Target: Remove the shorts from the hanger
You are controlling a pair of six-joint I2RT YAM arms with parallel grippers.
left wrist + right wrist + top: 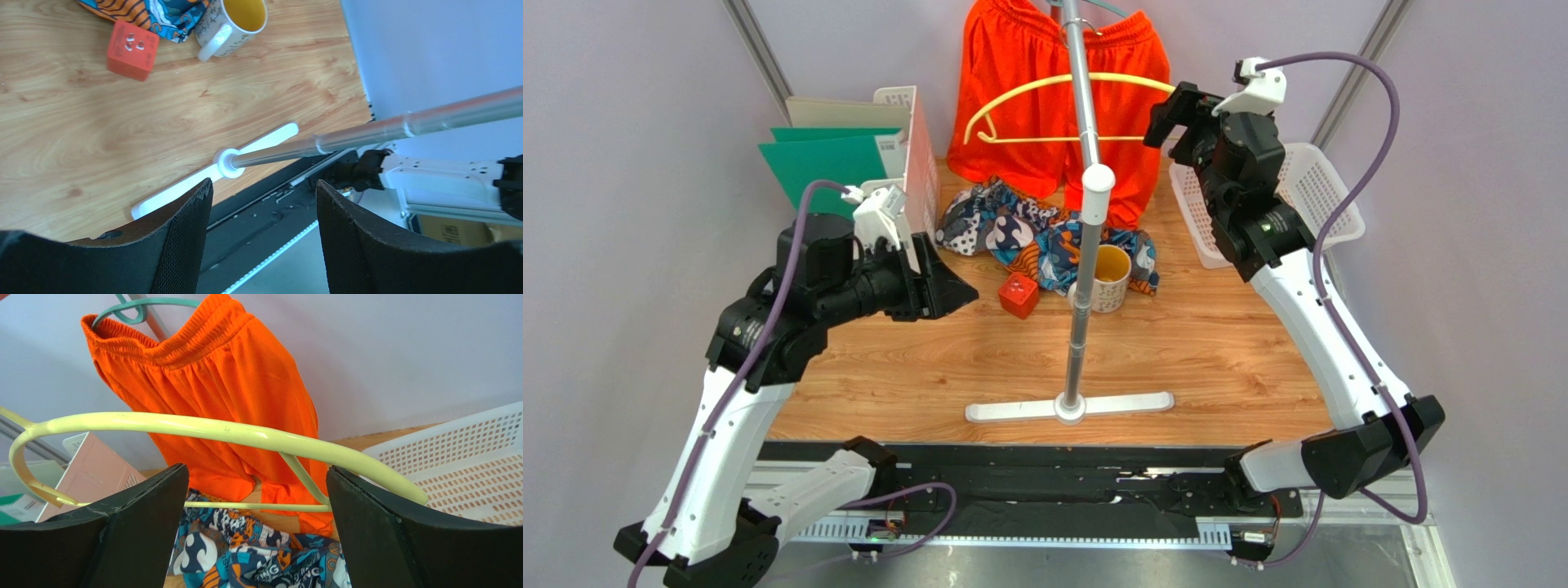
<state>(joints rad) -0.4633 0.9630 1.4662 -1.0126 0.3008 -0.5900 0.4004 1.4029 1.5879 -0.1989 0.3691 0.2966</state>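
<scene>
Fingers (946, 292) at mid-left are hovering released over the table (891, 368); printed shorts (1008, 227) are lying at centre, already off. Orange shorts (1014, 74) are hanging top centre on a teal hanger (153, 301); right fingers (1171, 119), upper right and released, are facing them, the next move likely calling for a grip on the cloth.

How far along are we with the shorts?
Done: the printed shorts lie on the table, and the yellow hanger hangs bare. In hand: nothing; the right claw is open by that hanger, and the left claw is open over the table. Left: the orange shorts hang on the teal hanger.
</scene>
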